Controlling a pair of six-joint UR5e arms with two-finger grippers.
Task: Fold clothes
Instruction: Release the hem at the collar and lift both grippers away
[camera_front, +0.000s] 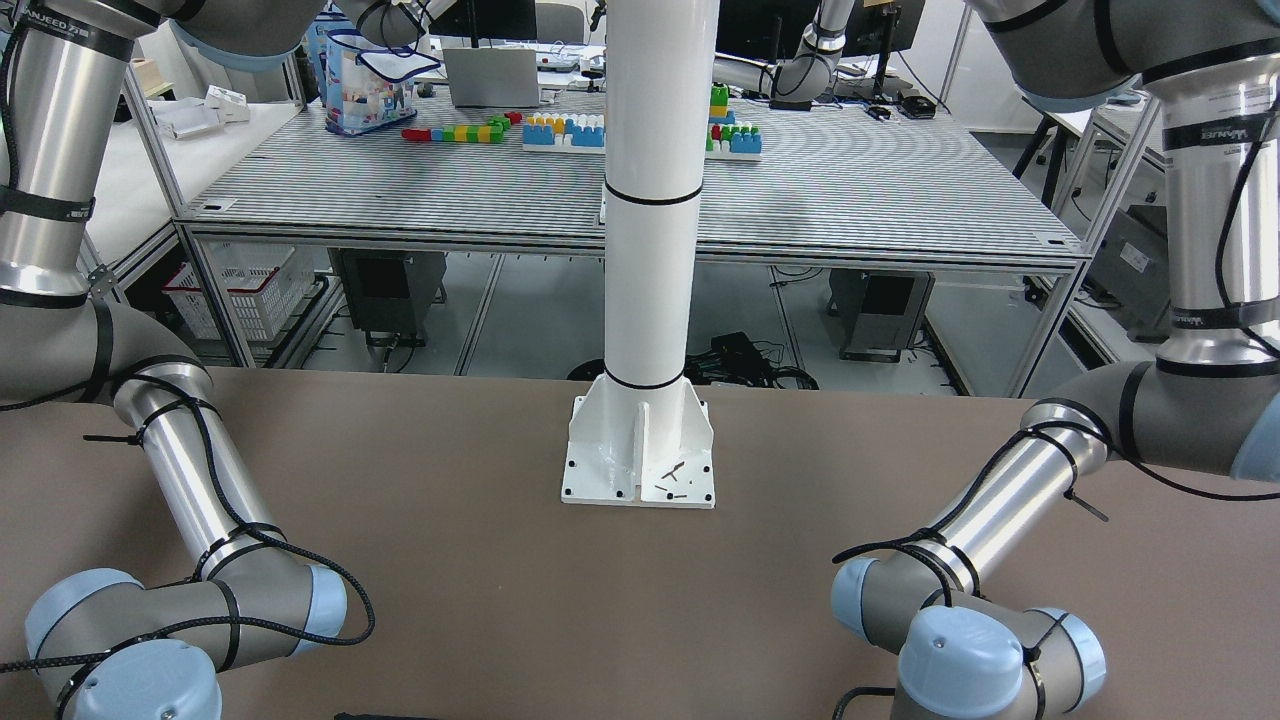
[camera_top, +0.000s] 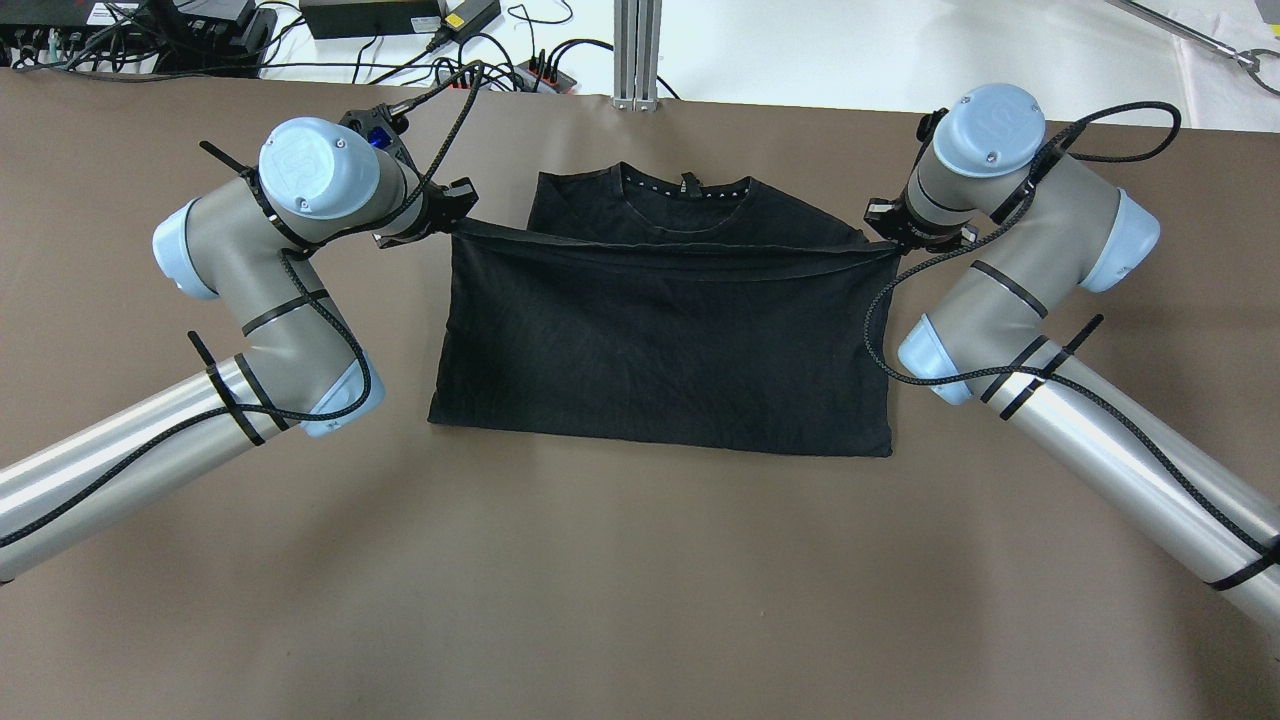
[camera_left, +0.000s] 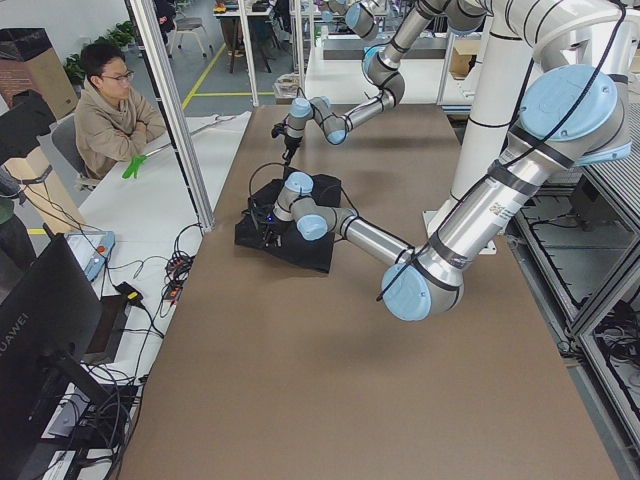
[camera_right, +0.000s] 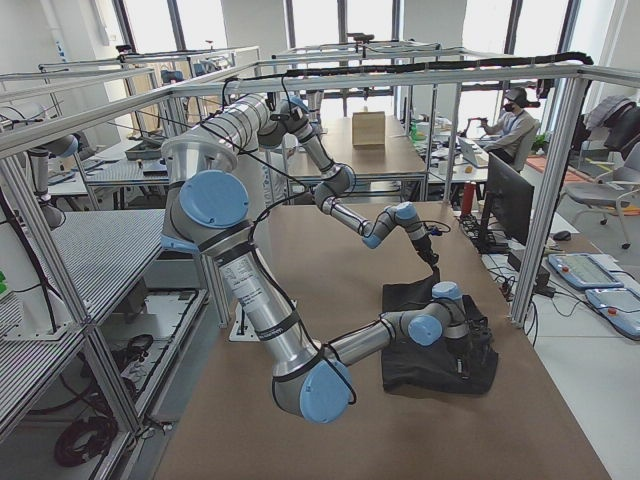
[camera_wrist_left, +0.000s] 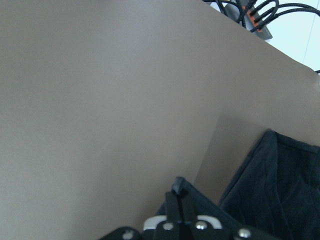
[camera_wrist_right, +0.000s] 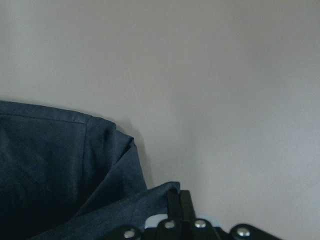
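Observation:
The clothes are a black T-shirt lying on the brown table, its collar toward the far edge. Its lower hem is lifted and stretched taut across the shirt, just below the collar. My left gripper is shut on the hem's left corner. My right gripper is shut on the hem's right corner. In the left wrist view the closed fingers pinch a fold of black fabric. In the right wrist view the closed fingers pinch the black fabric too. The shirt also shows in the exterior left view.
The white pole stands on its base plate at the robot's side of the table. Cables and power bricks and an aluminium post lie past the far edge. A seated person is beyond it.

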